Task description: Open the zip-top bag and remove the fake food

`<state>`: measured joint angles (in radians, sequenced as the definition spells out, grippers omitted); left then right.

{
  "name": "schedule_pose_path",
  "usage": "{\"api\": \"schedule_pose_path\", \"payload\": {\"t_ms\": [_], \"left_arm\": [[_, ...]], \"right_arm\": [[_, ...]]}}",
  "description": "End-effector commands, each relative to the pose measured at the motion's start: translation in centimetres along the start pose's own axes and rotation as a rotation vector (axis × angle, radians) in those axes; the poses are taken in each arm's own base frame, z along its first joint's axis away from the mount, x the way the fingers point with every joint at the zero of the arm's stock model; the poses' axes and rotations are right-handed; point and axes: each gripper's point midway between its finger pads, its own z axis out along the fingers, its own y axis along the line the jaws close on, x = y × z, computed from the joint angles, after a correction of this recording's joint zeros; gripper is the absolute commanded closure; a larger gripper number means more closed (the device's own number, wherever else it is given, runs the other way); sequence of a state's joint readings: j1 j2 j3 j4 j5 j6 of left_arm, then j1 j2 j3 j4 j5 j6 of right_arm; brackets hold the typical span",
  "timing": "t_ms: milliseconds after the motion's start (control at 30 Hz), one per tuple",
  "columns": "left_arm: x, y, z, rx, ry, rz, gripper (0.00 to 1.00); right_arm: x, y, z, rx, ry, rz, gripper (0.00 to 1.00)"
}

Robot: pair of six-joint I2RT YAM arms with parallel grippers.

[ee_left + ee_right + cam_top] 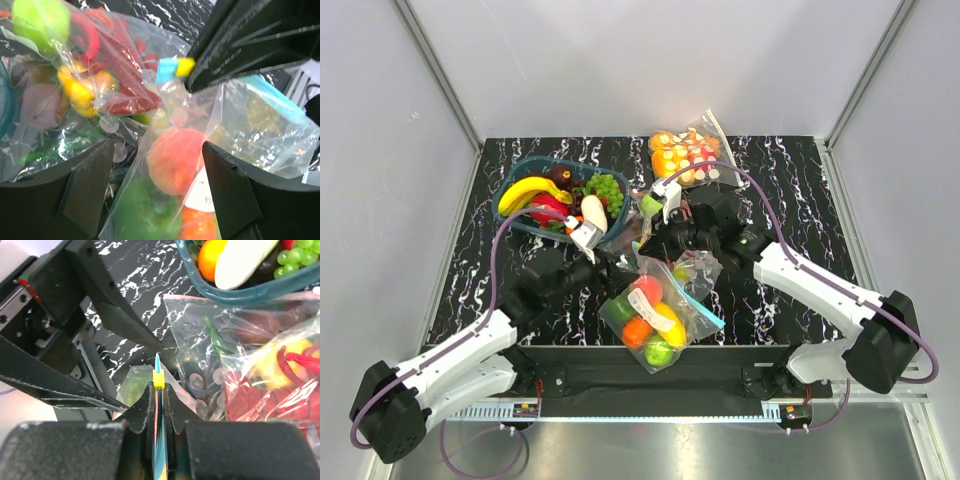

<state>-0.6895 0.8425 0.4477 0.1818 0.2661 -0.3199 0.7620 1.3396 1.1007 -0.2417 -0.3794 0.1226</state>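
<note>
Right jaws clamped on zip-top bag (159, 440)

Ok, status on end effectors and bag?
Right end effector shut on zip-top bag strip. Left end effector open around bag. Fake food inside. Pepper bag close.

1. The bench (800, 180) is black with white marble veining.
2. The zip-top bag (698, 272) is clear plastic; its zipper strip (703, 310) is teal-blue and its slider (158, 380) is yellow.
3. The fake food (650, 315) includes a red-orange peach (647, 291), an orange (637, 331), a yellow banana (670, 322) and green fruit (658, 351).
4. The basket (500, 208) is teal and holds green grapes (605, 188).
5. The peppers (130, 100) are red.
</note>
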Motion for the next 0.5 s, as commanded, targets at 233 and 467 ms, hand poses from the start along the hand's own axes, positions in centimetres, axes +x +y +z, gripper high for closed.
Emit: {"api": "schedule_pose_path", "payload": {"t_ms": [233, 467], "left_arm": [[-5.5, -3.1, 1.0, 0.168, -0.178, 0.0, 0.21], [-5.1, -3.1, 1.6, 0.207, -0.163, -0.002, 0.3]], "right_arm": [[-2.0, 3.3, -1.0, -0.146, -0.099, -0.022, 0.98], [-2.0, 4.0, -1.4, -0.176, -0.104, -0.024, 0.98]]}}
